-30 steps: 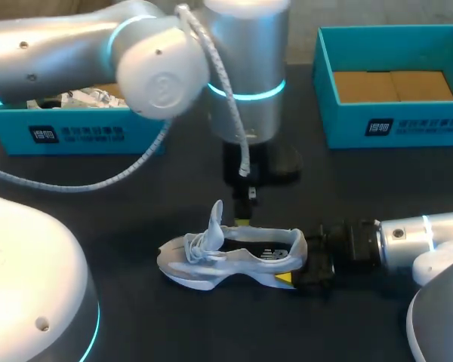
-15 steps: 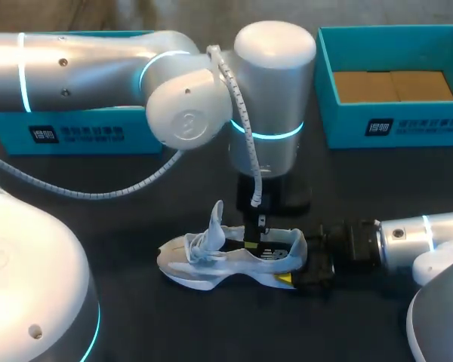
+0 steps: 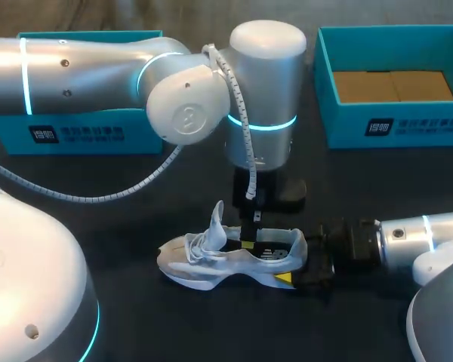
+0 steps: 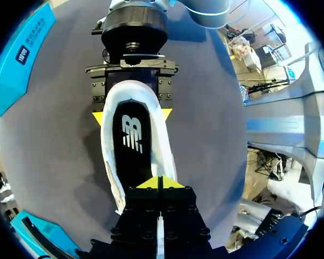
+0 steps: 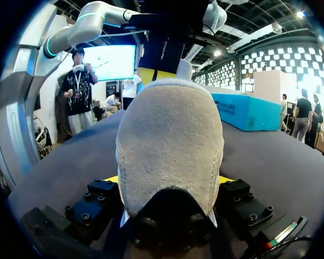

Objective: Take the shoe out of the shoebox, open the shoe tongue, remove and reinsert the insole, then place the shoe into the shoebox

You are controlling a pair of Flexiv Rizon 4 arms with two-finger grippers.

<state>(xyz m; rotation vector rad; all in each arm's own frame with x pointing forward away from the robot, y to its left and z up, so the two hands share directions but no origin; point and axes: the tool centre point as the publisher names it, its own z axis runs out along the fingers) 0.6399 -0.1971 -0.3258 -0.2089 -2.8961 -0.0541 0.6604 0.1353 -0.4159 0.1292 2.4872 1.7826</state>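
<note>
One second on, left pincer [image 4: 162, 182] entered shoe [image 3: 211, 264].

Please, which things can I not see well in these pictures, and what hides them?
- Inside of the left box: in the head view the left arm covers it.
- Toe of the shoe: in the left wrist view it is under the left gripper; in the right wrist view the heel hides it.
- Whether the shut left gripper pinches the insole: too small in the head view, unclear in the left wrist view.
</note>
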